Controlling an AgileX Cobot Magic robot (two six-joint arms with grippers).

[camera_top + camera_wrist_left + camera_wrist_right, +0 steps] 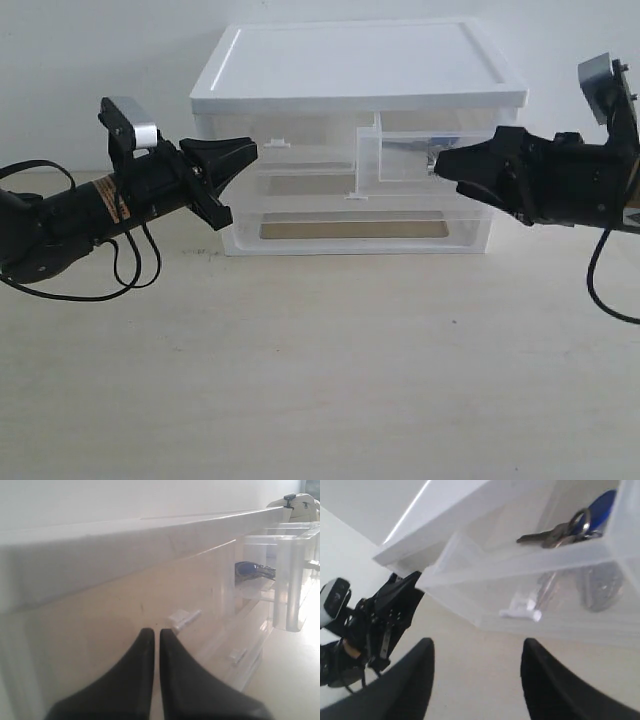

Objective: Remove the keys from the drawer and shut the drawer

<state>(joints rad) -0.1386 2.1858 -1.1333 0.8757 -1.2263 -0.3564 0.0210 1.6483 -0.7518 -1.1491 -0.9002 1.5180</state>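
Observation:
The keys (560,531), silver on a ring with a round blue fob (598,506), lie inside the drawer (530,562). This small translucent drawer (400,160) stands pulled out from the upper right of the white-topped cabinet (360,60). My right gripper (477,642) is open with nothing between its fingers, just in front of and below the drawer's white tab handle (520,612). In the exterior view the right gripper (442,163) sits at the drawer's right side. My left gripper (156,631) is shut on nothing, close to the left small drawer's tab (182,617). The keys (252,570) also show from there.
A full-width drawer (350,228) lies closed beneath the upper pair. The left gripper (248,150) hovers at the cabinet's front left corner. The left arm (375,615) shows in the right wrist view. The cabinet stands on a pale wooden table (330,370).

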